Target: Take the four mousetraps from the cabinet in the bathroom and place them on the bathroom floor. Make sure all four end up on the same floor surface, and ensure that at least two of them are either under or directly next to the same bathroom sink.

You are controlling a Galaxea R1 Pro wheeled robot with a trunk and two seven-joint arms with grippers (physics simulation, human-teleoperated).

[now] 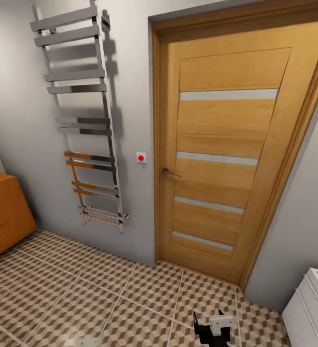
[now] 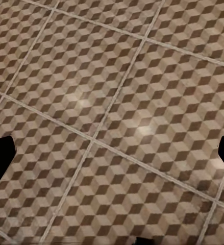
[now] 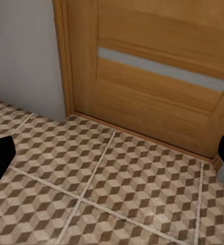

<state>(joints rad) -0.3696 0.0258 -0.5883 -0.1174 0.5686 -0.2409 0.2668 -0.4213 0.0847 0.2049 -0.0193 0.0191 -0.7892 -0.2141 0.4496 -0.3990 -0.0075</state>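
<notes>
The orange-brown wooden cabinet [image 1: 4, 212] stands at the left edge of the head view, against the wall, and its drawer fronts look closed. The cube-patterned bathroom floor [image 1: 105, 299] spreads in front of me. No mousetraps are in view. My left gripper [image 2: 112, 158] hangs open over bare floor tiles [image 2: 117, 102], with nothing between its fingers. Facing the foot of the door, my right gripper [image 3: 112, 158] is open and empty; it also shows low in the head view [image 1: 212, 330].
A closed wooden door [image 1: 231, 154] with grey glass strips is straight ahead. A chrome towel radiator [image 1: 81, 115] hangs on the wall to its left. A white unit [image 1: 311, 308] with a rimmed top stands at the lower right; I cannot tell whether it is the sink.
</notes>
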